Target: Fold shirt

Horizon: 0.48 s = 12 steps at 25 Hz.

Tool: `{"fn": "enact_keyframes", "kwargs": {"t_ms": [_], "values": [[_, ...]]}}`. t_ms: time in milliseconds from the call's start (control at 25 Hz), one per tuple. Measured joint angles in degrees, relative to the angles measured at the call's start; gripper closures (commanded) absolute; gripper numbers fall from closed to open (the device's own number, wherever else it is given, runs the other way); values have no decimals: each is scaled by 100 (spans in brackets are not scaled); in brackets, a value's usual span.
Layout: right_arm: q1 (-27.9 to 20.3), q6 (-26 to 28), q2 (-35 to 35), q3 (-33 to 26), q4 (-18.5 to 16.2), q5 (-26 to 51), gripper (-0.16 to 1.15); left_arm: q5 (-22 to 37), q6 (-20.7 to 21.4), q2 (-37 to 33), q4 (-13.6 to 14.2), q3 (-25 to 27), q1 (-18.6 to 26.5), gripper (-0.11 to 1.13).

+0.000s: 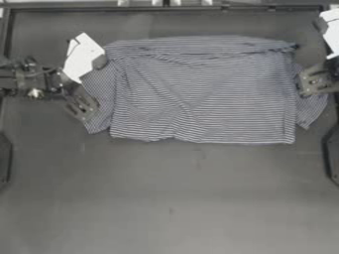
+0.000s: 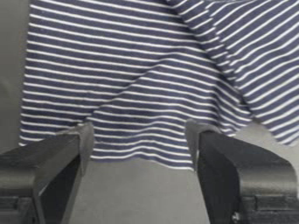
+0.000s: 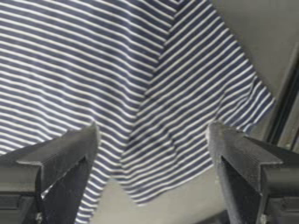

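The shirt (image 1: pixel 198 89) lies spread and rumpled across the far half of the dark table (image 1: pixel 165 198), its stripes running roughly side to side. The left gripper (image 1: pixel 89 106) hovers at the shirt's left sleeve edge, jaws wide and empty (its wrist view shows striped hem (image 2: pixel 134 87) between the 2 jaws). The right gripper (image 1: pixel 306 82) sits at the shirt's right edge over the other sleeve (image 3: pixel 192 113), likewise spread wide, holding nothing.

The shirt (image 1: pixel 198 92) lies spread on the counter (image 1: pixel 165 198) between the left hand (image 1: pixel 89 110) and right hand (image 1: pixel 306 84), seemingly touching neither.
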Motion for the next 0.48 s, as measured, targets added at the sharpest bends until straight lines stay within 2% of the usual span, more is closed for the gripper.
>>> {"fn": "enact_keyframes", "kwargs": {"t_ms": [480], "values": [[0, -26, 0, 9, 0, -62, -2, -308, 0, 492, 62, 44, 105, 8]]}}
